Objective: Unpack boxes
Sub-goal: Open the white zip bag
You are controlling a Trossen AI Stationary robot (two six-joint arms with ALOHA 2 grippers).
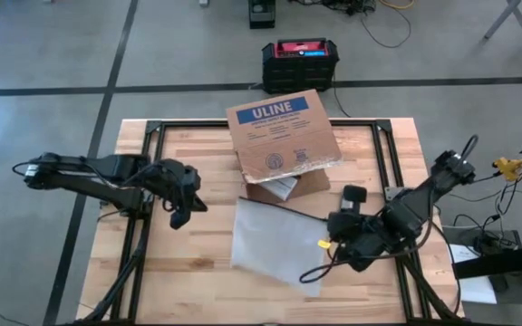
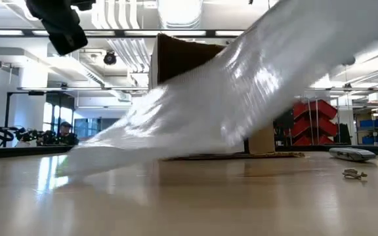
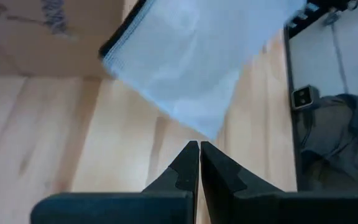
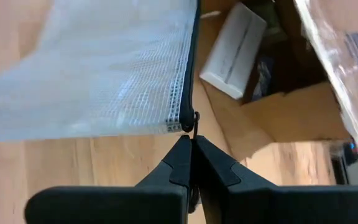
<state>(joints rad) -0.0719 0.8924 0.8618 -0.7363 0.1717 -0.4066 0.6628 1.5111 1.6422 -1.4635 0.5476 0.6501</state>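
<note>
We see the cardboard box [image 1: 284, 136] tipped open at the table's [image 1: 198, 281] far middle, its white packet [image 4: 232, 53] still inside, and we fear our right gripper [image 4: 191, 146], pinching only the mesh bag's [image 1: 275, 235] zipper tab, could slip, while the left gripper [image 3: 199, 155] idles closed and empty.
</note>
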